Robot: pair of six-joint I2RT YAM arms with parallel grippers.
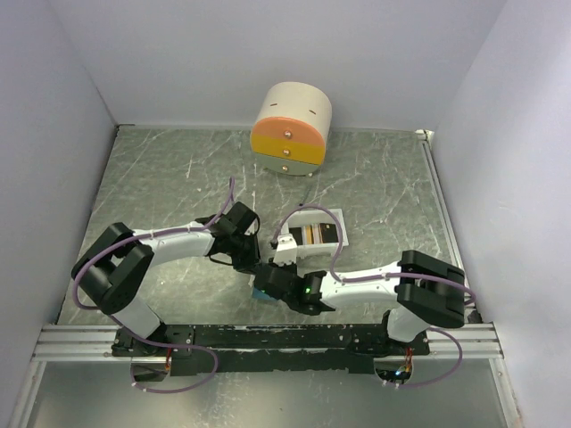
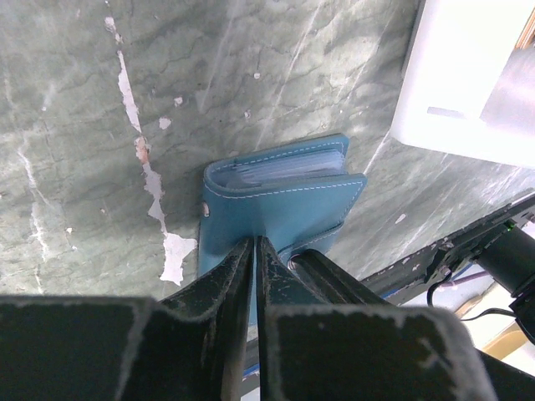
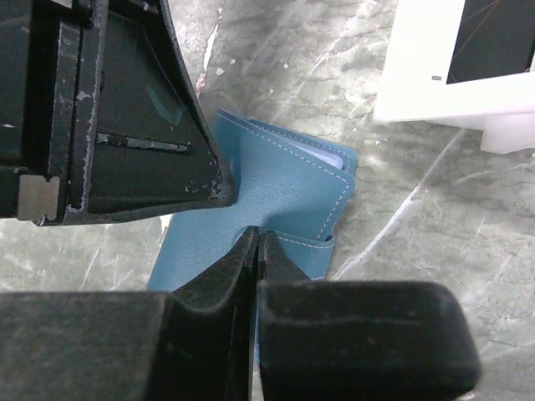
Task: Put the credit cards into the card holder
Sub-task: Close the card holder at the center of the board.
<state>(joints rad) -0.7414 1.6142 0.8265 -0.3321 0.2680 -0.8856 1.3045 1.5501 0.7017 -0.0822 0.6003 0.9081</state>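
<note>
Green marbled table. On it, right of centre, a white tray holds the credit cards; I judge none loaded yet. Just near-left of the tray lies the blue card holder, barely parted. My left gripper narrowly pinches its cover. My right gripper is fully closed at its edge.

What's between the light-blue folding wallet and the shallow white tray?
Nothing: only bare grey-green marbled tabletop separates the light-blue folding wallet from the shallow white tray, seen from the left wrist.
</note>
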